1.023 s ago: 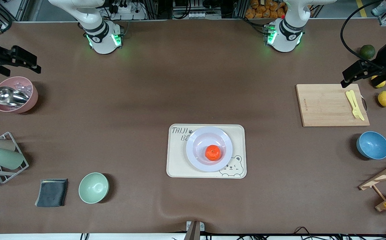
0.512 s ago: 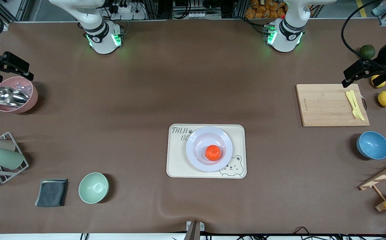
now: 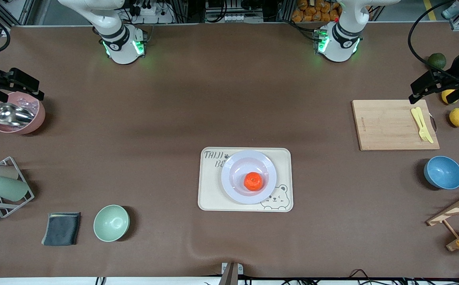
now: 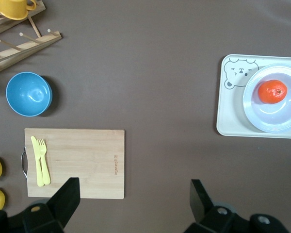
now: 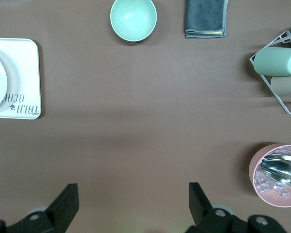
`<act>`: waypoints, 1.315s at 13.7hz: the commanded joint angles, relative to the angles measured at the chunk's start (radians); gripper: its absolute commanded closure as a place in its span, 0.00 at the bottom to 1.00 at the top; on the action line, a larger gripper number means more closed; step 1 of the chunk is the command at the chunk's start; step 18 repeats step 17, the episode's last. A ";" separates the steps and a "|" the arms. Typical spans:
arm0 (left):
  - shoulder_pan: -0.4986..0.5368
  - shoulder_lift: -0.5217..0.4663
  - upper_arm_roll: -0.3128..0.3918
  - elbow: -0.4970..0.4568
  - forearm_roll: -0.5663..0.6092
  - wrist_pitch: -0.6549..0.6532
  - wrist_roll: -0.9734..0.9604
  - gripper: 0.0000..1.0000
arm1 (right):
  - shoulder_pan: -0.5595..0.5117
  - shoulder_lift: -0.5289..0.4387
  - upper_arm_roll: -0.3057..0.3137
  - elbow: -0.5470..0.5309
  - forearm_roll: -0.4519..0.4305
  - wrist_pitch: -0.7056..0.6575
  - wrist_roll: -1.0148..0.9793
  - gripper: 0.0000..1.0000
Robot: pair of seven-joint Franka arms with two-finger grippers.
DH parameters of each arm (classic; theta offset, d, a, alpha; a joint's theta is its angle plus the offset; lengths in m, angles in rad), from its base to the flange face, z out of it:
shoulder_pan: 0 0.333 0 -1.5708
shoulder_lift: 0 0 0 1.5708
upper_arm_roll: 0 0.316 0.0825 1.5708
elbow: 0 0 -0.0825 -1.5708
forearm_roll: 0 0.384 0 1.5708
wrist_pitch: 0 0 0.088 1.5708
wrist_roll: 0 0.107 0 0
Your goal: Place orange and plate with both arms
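I see the orange [image 3: 253, 181] resting on the plate [image 3: 233, 174], toward its 4 o'clock; left gripper [image 4: 133, 199] and right gripper [image 5: 133, 204] hang wide, empty, at the surface's [image 3: 229, 99] ends.

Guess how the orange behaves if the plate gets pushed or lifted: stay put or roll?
Probably rolls: the orange is round and lies loose in the plate. The raised rim would likely catch it on a gentle push. A tilted lift could send it over. Both grippers, left and right, are open at the table's ends.
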 commanded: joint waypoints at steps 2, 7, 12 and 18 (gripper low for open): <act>-0.007 0.029 0.001 0.057 0.020 0.001 0.012 0.00 | -0.018 -0.017 0.019 -0.016 -0.024 0.008 -0.005 0.00; -0.019 0.043 -0.013 0.048 0.045 -0.010 0.012 0.00 | -0.015 -0.012 0.021 -0.016 -0.024 0.011 -0.005 0.00; -0.006 -0.031 -0.048 -0.038 0.042 -0.027 -0.014 0.00 | -0.017 -0.012 0.021 -0.016 -0.024 0.006 0.001 0.00; -0.001 0.004 -0.042 0.014 0.040 -0.027 0.003 0.00 | -0.021 -0.010 0.021 -0.015 -0.024 0.006 -0.002 0.00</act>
